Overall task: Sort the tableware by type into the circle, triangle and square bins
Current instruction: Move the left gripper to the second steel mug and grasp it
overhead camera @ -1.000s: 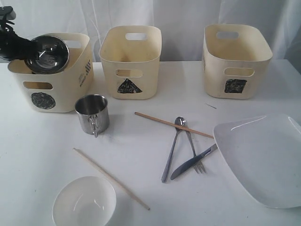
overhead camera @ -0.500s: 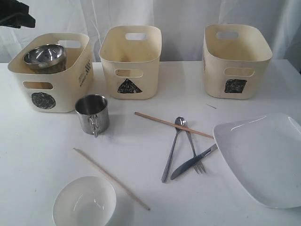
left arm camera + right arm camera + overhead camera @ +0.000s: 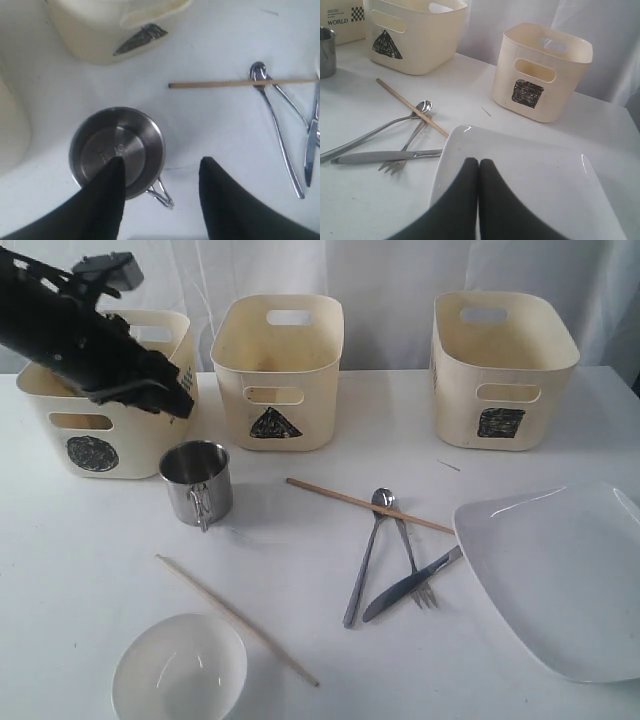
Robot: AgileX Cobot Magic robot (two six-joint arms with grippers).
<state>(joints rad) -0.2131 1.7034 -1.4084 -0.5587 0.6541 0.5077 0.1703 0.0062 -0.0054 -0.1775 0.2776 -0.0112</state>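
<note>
My left gripper (image 3: pixel 172 400) (image 3: pixel 162 161) hangs open and empty above the steel mug (image 3: pixel 197 480) (image 3: pixel 117 150), in front of the circle bin (image 3: pixel 100 435). Its arm hides the inside of that bin. A white bowl (image 3: pixel 180 670) sits near the front edge. Two chopsticks (image 3: pixel 370 505) (image 3: pixel 235 618), a spoon (image 3: pixel 365 560), a fork (image 3: pixel 412 565) and a knife (image 3: pixel 405 588) lie mid-table. My right gripper (image 3: pixel 479 161) is shut and empty over the white plate (image 3: pixel 560 575) (image 3: pixel 535 175).
The triangle bin (image 3: pixel 278 370) (image 3: pixel 115 30) stands at the back middle and the square bin (image 3: pixel 500 370) (image 3: pixel 542 70) at the back right. A white curtain hangs behind the table.
The left gripper let go of the steel bowl, which sat in the circle bin. The arm lifted away, then swung across the bin to above the mug. The right gripper stayed put.
</note>
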